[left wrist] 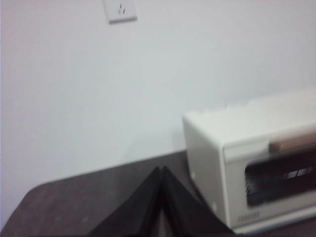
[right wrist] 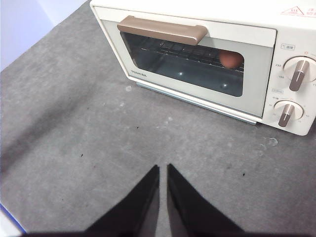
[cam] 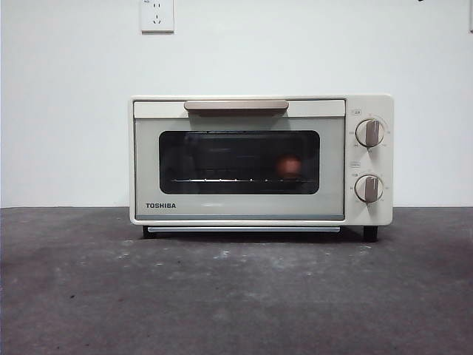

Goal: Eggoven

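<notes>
Cream oven [cam: 260,207] with tan handle [cam: 236,106]; reddish-brown egg [cam: 289,166]; mottled dark grey table [cam: 222,296].

wall [cam: 74,111]: plain white, evenly lit | outlet [cam: 157,15]: white, high on wall | table [cam: 222,296]: dark grey, scuffed

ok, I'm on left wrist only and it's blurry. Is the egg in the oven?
Observer: Yes. The front view shows the egg inside the oven, on the rack, toward the side with the knobs.
Operator: Door fully shut?
Observer: It looks shut. In the right wrist view the handle sits up against the top of the oven front, and I see no gap.
Operator: Where's the right hand?
Observer: The right hand is over the table in front of the oven, with its jaws together and holding nothing.
</notes>
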